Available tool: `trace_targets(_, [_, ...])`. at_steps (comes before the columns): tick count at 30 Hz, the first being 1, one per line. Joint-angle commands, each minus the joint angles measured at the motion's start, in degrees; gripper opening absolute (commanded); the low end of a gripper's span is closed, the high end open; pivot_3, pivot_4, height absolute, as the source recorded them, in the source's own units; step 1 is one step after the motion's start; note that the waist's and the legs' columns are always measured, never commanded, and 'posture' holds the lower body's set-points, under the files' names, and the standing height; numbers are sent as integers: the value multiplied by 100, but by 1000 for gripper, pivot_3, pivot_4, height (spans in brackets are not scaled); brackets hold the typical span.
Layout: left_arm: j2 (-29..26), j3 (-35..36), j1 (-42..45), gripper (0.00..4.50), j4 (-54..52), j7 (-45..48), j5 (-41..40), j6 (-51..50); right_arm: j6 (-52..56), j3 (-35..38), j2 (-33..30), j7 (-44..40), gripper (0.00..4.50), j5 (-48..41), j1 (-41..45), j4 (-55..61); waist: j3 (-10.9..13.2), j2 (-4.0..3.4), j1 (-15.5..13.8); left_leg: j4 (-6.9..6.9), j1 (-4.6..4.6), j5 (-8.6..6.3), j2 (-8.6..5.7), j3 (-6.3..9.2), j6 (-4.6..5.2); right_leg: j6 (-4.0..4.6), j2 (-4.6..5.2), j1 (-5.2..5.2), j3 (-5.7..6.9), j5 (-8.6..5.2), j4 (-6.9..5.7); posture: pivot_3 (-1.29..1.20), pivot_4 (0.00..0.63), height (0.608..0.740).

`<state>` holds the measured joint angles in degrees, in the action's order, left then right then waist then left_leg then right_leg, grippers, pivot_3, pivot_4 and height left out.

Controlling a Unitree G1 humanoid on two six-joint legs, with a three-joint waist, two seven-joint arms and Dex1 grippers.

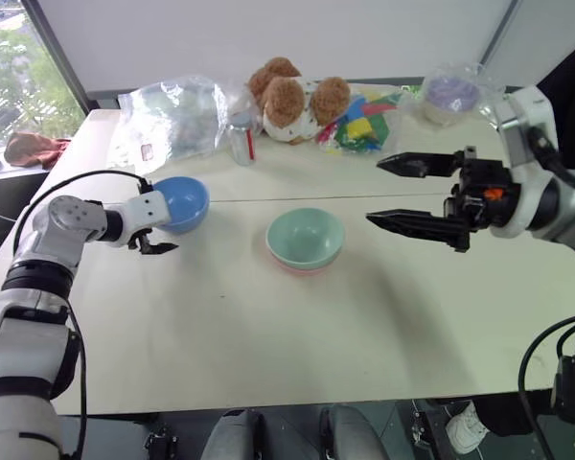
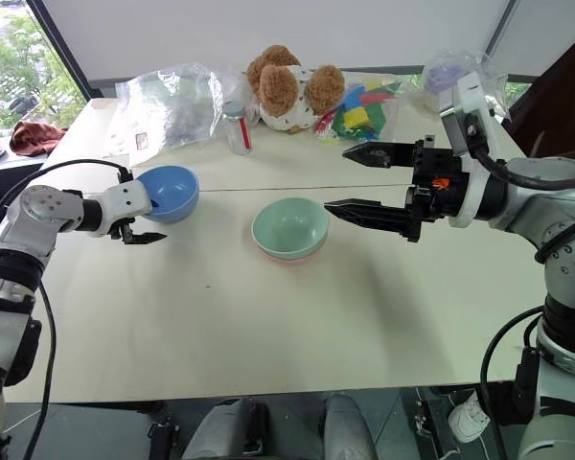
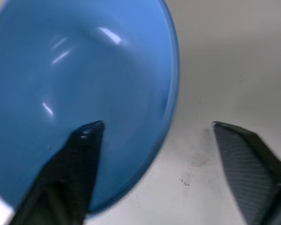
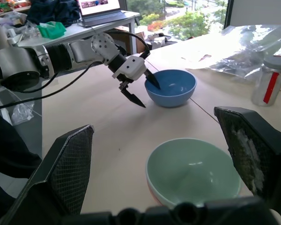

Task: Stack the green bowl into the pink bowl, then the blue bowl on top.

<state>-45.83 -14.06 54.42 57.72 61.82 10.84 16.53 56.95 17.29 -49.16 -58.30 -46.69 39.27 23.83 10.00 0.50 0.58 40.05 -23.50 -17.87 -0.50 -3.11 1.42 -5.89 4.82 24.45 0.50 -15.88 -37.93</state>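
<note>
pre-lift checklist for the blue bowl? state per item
1. Green bowl nested in pink bowl: ok, pink rim shows beneath it.
2. Left gripper straddles the blue bowl rim, one finger inside, one outside: ok.
3. Left gripper closed on the rim: not ok, a gap shows at the outer finger in the left wrist view.
4. Right gripper open and holding nothing: ok.
5. Right gripper out of the way above the stack: not ok, its lower finger hangs near the green bowl's edge.
6. Blue bowl upright on the table: ok.

Blue bowl (image 3: pixel 79 79) on pale surface (image 3: pixel 225 61), one black finger inside, the other outside its rim
</note>
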Motion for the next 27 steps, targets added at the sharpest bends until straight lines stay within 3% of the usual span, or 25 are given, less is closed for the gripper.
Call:
trace_targets(1, [7,2,249,1638,209,14,130,262,-100,234,-221,96,4500,-216,-26,147,0,0,3,0,0,0,0,0,0,0,0,0,0,0,0,0,150,740])
trace_targets(4, [102,-18,417,83,265,236,141,410,-153,245,-387,127,4500,-251,-146,158,1,3,3,-1,0,0,1,1,0,0,0,0,0,0,0,0,150,740])
trace_targets(11, [602,179,1029,35,-469,1732,-612,496,-470,444,-1058,-88,4500,-3,-1049,274,3,12,-107,3,-7,-1,0,1,2,0,0,-1,1,0,2,0,150,740])
trace_targets(17, [1294,154,1552,35,-1232,2781,-1265,-51,-663,831,-1393,-98,4500,155,-1832,424,3,12,-130,6,-11,-1,0,2,2,0,-3,-1,0,0,16,0,150,740])
trace_targets(23, [1677,-830,1706,35,-1900,3068,-2274,-677,-568,1186,-1459,95,4500,40,-2129,616,3,11,-82,6,-8,-1,4,4,2,0,-11,-2,-6,0,15,0,150,740])
trace_targets(27, [1873,-1394,1876,35,-1594,3068,-2434,-517,-500,1365,-1485,207,4500,-12,-2295,746,3,11,-94,5,-5,-1,4,9,2,0,-12,-3,-11,0,12,0,150,740])
